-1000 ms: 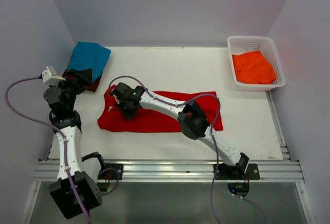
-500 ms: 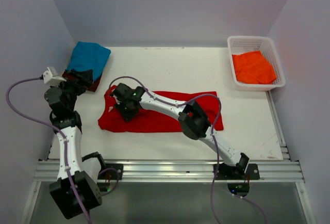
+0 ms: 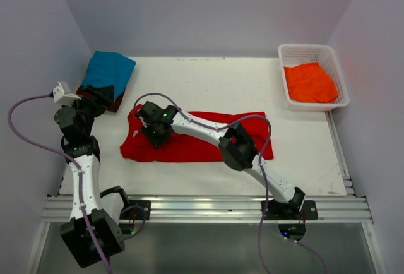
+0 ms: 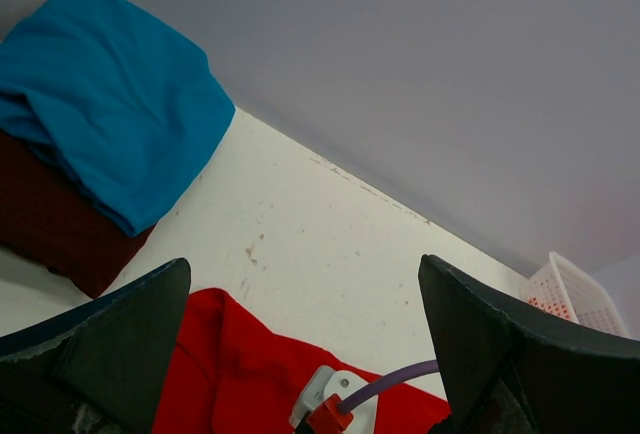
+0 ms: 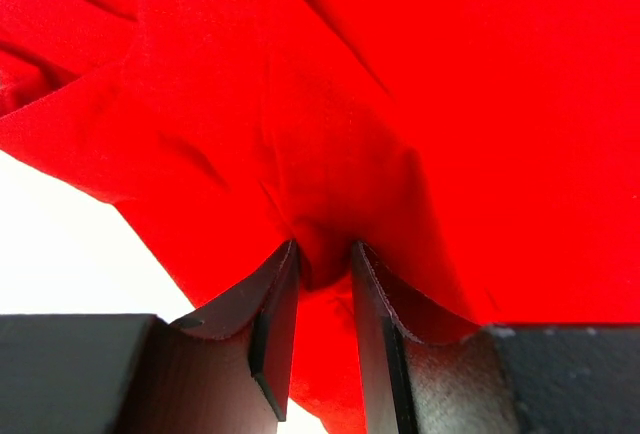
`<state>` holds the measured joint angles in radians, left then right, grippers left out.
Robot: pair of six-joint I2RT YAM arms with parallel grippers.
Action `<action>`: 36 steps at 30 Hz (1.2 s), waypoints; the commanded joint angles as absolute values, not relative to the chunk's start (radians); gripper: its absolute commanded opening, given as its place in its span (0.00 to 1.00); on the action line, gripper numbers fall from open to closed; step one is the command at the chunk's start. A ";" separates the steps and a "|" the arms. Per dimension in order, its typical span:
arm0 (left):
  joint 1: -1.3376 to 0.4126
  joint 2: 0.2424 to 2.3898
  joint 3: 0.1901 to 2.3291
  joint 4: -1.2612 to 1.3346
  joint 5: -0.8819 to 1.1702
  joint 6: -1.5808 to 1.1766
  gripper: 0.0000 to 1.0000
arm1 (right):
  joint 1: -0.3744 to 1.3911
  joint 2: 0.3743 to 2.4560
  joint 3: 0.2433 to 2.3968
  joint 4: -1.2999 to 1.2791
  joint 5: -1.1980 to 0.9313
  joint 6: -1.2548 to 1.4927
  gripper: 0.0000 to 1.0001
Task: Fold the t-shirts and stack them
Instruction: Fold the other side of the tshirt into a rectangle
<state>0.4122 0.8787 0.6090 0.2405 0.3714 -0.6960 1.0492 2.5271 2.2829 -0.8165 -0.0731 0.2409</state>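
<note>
The bright red t-shirt [image 3: 202, 138] lies folded into a long strip across the middle of the table. My right gripper [image 3: 153, 134] reaches over it to its left end and is part open around a pinch of the red cloth [image 5: 322, 254]. The teal blue t-shirt [image 3: 108, 71] lies folded on the dark maroon one [image 3: 115, 103] at the far left; both also show in the left wrist view, teal [image 4: 110, 104] over maroon [image 4: 50, 224]. The orange t-shirt [image 3: 309, 82] lies in the basket. My left gripper [image 3: 95, 97] hangs open and empty near the stack.
A white lattice basket [image 3: 334, 65] stands at the far right corner, its corner also in the left wrist view [image 4: 570, 289]. Purple cables loop over both arms. Grey walls close in the table on three sides.
</note>
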 commanded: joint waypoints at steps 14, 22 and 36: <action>0.422 0.882 0.600 0.278 0.400 -0.703 1.00 | 1.049 2.442 2.341 -0.845 -0.051 0.219 0.25; 0.422 0.882 0.598 0.278 0.403 -0.703 1.00 | 1.049 2.424 2.344 -0.848 -0.041 0.215 0.32; 0.423 0.879 0.598 0.272 0.400 -0.698 1.00 | 1.042 2.448 2.332 -0.854 -0.037 0.216 0.11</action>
<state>0.4122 0.8841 0.6071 0.2424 0.3897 -0.6964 1.0470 2.5099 2.3020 -0.8391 -0.0433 0.2264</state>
